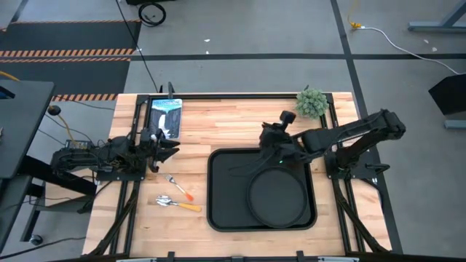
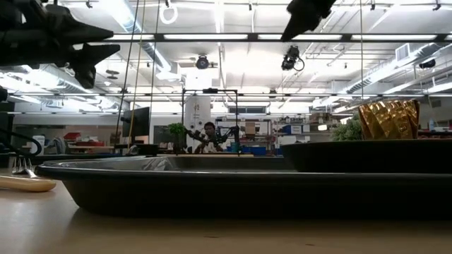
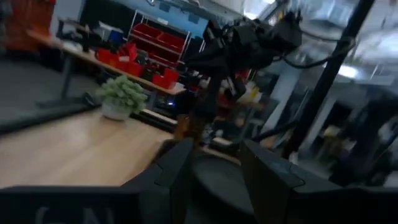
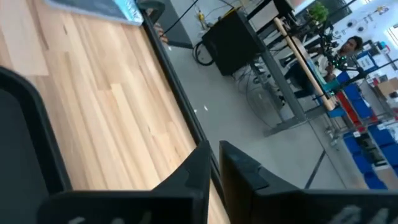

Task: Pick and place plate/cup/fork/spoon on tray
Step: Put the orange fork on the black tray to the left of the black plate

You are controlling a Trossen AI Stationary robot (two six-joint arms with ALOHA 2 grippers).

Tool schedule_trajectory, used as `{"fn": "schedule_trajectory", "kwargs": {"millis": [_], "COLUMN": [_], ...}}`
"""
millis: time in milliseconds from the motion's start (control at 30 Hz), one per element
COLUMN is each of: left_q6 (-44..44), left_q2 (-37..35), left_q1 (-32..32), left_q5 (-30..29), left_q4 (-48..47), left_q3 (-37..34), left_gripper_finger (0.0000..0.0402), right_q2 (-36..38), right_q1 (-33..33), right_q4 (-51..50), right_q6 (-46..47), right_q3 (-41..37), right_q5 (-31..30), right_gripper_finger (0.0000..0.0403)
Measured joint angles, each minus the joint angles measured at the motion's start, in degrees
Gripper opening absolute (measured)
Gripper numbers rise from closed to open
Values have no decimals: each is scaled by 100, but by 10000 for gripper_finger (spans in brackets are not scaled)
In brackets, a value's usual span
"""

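Note:
The black tray (image 1: 218,211) lies at the table's middle with the round black plate (image 1: 277,198) on its right half. The amber cup (image 2: 388,120) shows behind the plate's rim, which hides its base; it also shows in the left wrist view (image 3: 182,127), under my right arm. The fork (image 1: 178,188) and the spoon (image 1: 177,203) lie flat on the wood left of the tray. My right gripper (image 1: 266,125) is shut and empty, raised over the tray's far part. My left gripper (image 1: 171,149) is open and empty, above the table, far-left of the fork.
A small green potted plant (image 1: 312,102) stands at the table's far right corner. A blue-and-white book (image 1: 166,116) lies at the far left. Bare wood lies between the tray's far rim and the table's far edge.

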State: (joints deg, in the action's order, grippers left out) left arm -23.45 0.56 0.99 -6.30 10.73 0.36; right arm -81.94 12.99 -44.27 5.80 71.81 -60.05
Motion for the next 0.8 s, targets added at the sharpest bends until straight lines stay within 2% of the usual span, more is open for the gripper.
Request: {"fn": "schedule_trajectory", "kwargs": {"millis": [167, 267, 400, 600, 800], "left_q6": [-604, -720, -748, -934, -1188], "left_q2": [378, 855, 1675, 2881, 3970], "left_q1": [-289, -602, -964, -1437, -1922], "left_q5": [247, 94, -47, 275, 179], "left_q4": [-11, -258, -749, -2398, -3668], "left_q3": [2, 103, 588, 1355, 2319], "left_gripper_finger": [141, 141, 141, 141, 141], "right_q2": [406, 573, 717, 809, 803], "right_q1": [-4, -3, -13, -11, 4], "right_q4": [-42, -159, -415, -543, -684], "right_q6": [26, 74, 178, 392, 586], "right_q3": [0, 0, 0, -2, -2], "right_q5": [-2, 7, -29, -28, 142], "right_gripper_finger": [20, 13, 9, 12, 10]}}
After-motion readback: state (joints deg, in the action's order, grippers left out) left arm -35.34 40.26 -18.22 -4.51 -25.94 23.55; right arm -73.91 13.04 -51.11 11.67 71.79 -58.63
